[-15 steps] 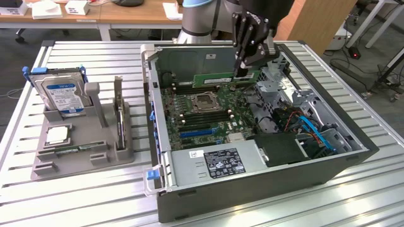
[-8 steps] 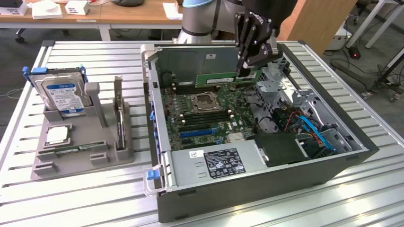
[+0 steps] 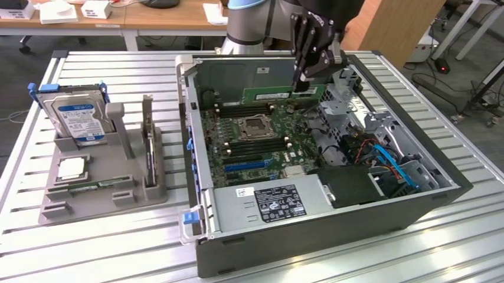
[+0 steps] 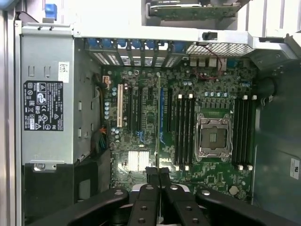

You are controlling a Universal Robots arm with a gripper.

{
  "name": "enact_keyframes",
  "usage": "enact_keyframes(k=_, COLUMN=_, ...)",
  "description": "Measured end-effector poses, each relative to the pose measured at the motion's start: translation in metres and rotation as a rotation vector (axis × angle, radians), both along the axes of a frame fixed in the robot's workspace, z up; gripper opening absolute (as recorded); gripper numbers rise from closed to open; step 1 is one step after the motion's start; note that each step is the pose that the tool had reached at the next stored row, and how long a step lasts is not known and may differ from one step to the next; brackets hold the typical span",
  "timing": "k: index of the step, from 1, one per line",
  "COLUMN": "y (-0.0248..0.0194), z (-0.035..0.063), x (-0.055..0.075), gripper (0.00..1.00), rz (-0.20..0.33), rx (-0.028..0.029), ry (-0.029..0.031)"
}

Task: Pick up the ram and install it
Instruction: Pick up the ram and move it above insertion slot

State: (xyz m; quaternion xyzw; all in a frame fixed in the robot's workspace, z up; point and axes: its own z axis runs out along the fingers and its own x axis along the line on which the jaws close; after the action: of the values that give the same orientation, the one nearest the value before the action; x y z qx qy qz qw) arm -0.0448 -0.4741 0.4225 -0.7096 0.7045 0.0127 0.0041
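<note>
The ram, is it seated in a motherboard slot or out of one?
Out. The shut gripper holds the ram raised above the motherboard, not pressed into any of the black memory slots.

An open computer case (image 3: 315, 250) sat on a slatted table (image 3: 94, 250); a hard drive (image 3: 79, 121) stood in a grey holder (image 3: 153, 184).

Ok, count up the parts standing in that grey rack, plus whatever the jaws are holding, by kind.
hard drive: 1
expansion card: 1
ram stick: 2
processor: 1
Total: 5
</note>
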Motion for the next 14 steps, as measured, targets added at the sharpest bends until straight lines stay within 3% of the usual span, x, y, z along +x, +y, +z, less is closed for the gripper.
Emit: enact_keyframes(k=14, y=0.0132, z=-0.0037, x=0.0, gripper=0.11, rz=-0.037, rx=0.0001, ry=0.0)
